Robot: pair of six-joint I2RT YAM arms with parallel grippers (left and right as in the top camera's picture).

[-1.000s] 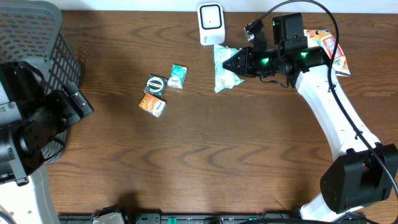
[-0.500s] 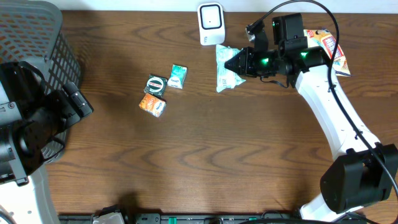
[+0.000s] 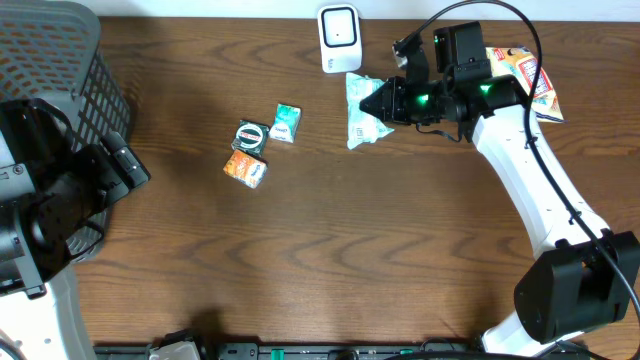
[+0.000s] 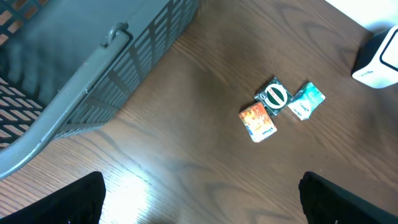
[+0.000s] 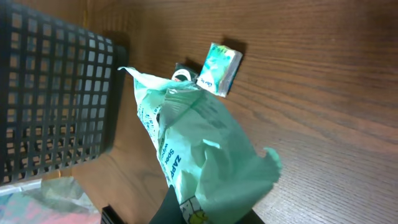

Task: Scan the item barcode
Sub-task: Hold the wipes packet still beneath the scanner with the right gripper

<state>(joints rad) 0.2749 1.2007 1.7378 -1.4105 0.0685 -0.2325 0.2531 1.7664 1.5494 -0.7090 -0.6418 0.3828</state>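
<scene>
A pale green plastic bag (image 3: 362, 110) hangs in my right gripper (image 3: 386, 100), which is shut on it just below and right of the white scanner (image 3: 338, 38) at the table's back edge. In the right wrist view the crumpled bag (image 5: 208, 149) fills the middle, and a dark finger (image 5: 171, 208) presses on its lower end. My left gripper (image 4: 202, 208) stands wide open over bare wood at the left, holding nothing. In the overhead view the left gripper (image 3: 125, 165) sits beside the basket.
A grey mesh basket (image 3: 60, 60) fills the back left corner. Three small packets lie mid-table: a teal one (image 3: 285, 123), a dark round-labelled one (image 3: 250, 136) and an orange one (image 3: 245, 168). A red-and-orange snack bag (image 3: 530, 78) lies behind the right arm.
The right gripper and the green bag have shifted very slightly to the right. The left arm has not moved.
</scene>
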